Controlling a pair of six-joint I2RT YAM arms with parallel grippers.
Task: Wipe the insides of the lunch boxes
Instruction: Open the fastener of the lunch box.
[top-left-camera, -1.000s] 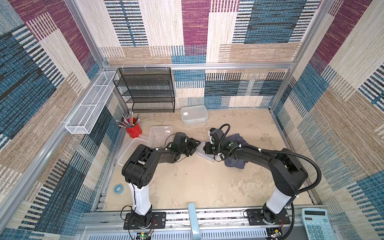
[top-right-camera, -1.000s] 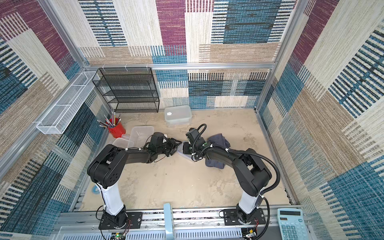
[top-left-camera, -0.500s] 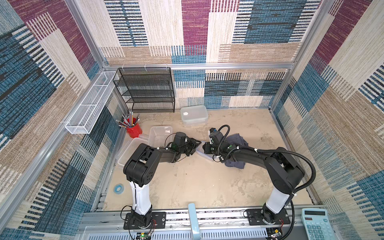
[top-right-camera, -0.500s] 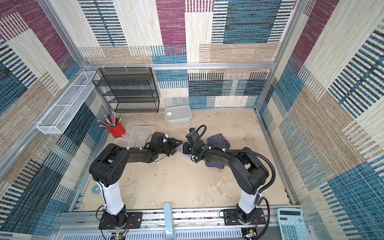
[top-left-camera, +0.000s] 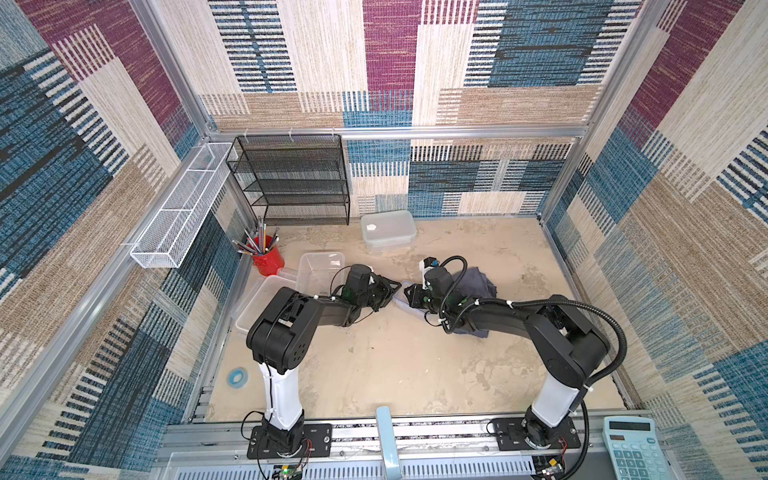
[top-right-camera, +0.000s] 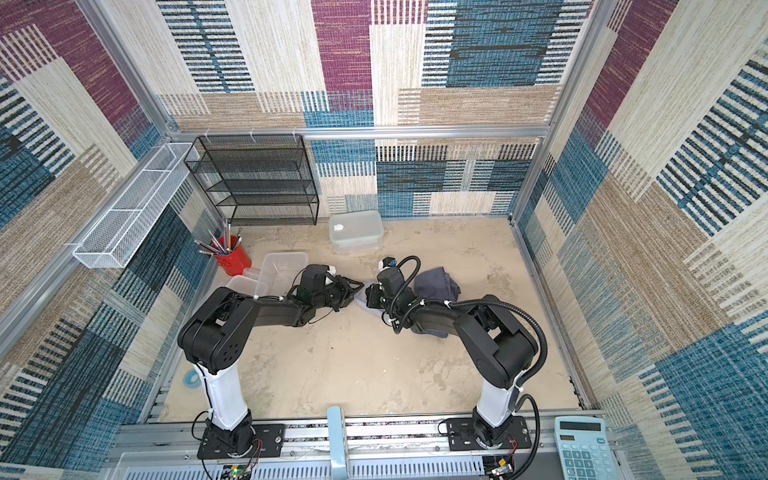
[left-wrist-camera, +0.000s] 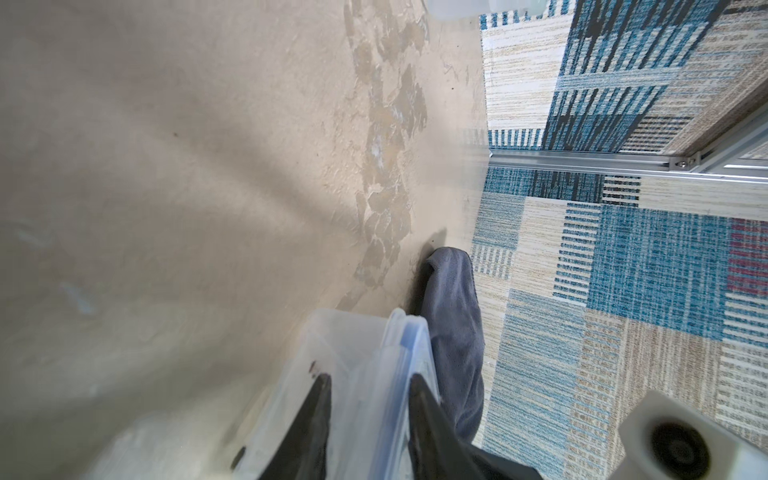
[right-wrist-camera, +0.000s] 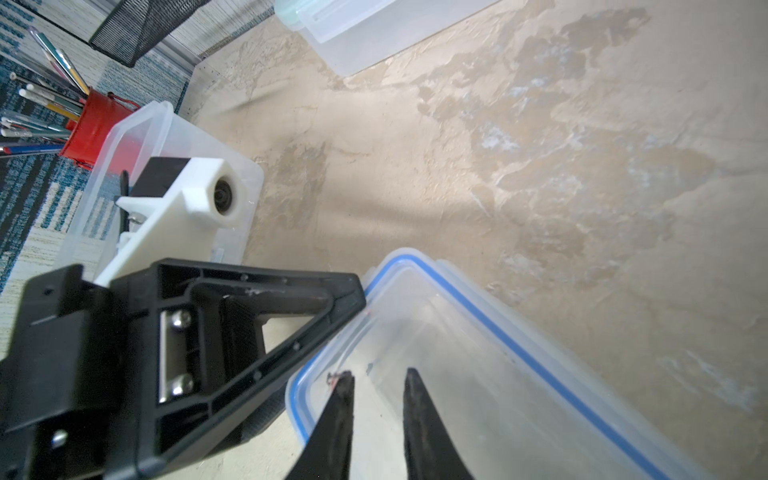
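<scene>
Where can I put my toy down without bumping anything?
Biggest bare patch: the table in front, between the left arm base and right arm base. Also bare: the far right corner, past the cloth, beside the lidded box. Crowded: left side with red cup and open tubs, and the middle.

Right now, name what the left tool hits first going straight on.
Probably the small blue-rimmed lunch box: its edge sits between the fingers of the left tool; the grey-blue cloth lies behind.
</scene>
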